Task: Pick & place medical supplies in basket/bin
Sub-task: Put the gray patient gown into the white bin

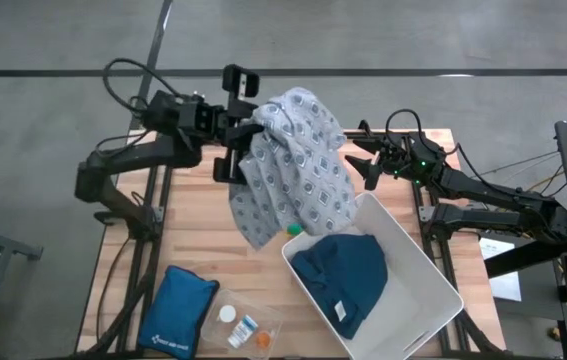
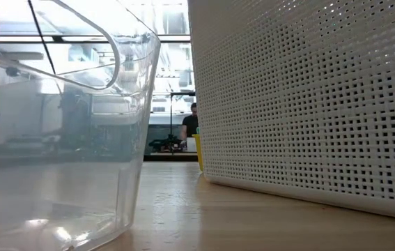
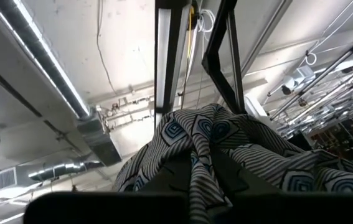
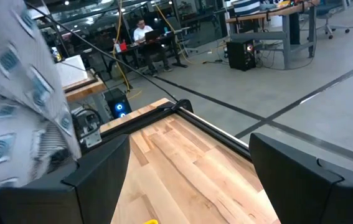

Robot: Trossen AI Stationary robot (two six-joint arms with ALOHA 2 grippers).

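Grey dotted cloth (image 1: 293,165) held aloft, clamped in left hand (image 1: 246,135), beside the white basket (image 1: 433,275).
Right hand (image 1: 370,165) spread wide, idle above the counter (image 1: 193,240). Risk: trailing hem snagging basket rim, draping outside.

Matt wooden table (image 1: 193,240), perforated white plastic bin (image 1: 418,262)

Two dark, cable-looped arms (image 1: 143,150)

**Low view: bin wall and clear container**

You see the white perforated bin (image 2: 308,104) filling the right, a clear plastic container (image 2: 65,132) close on the left, wooden table (image 2: 183,209) between, and a person (image 2: 191,125) seated far behind.
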